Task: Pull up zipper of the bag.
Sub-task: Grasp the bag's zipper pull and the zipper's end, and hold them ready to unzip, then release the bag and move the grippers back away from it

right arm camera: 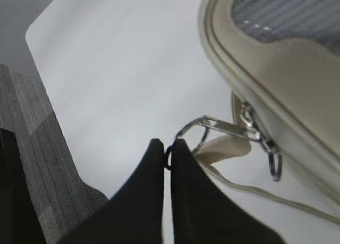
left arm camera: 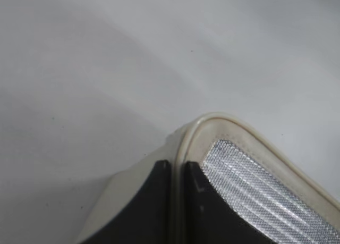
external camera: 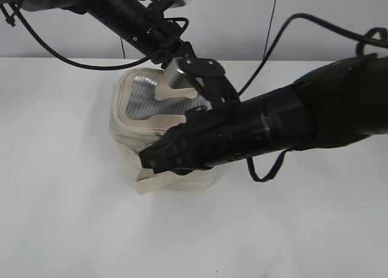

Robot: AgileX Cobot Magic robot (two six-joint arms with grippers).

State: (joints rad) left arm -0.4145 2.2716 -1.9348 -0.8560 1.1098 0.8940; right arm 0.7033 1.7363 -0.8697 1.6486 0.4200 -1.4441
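Right wrist view showed the right end effector (right arm camera: 170,154) pinched shut on a silver ring pull (right arm camera: 188,133) of the small cream fabric bag (external camera: 159,128) on the white surface (external camera: 66,217), the left end effector (left arm camera: 177,191) clamping its lid edge, so pulling was underway and next came letting go of the ring.

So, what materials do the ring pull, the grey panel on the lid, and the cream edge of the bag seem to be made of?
The ring pull looks like polished metal: thin, silvery, with bright glints. The grey panel seems a woven or mesh fabric with a slight sheen; fine ribs and a grid texture show. The cream edge of the bag looks smooth and matte, perhaps faux leather or coated fabric; the pictures leave this open.
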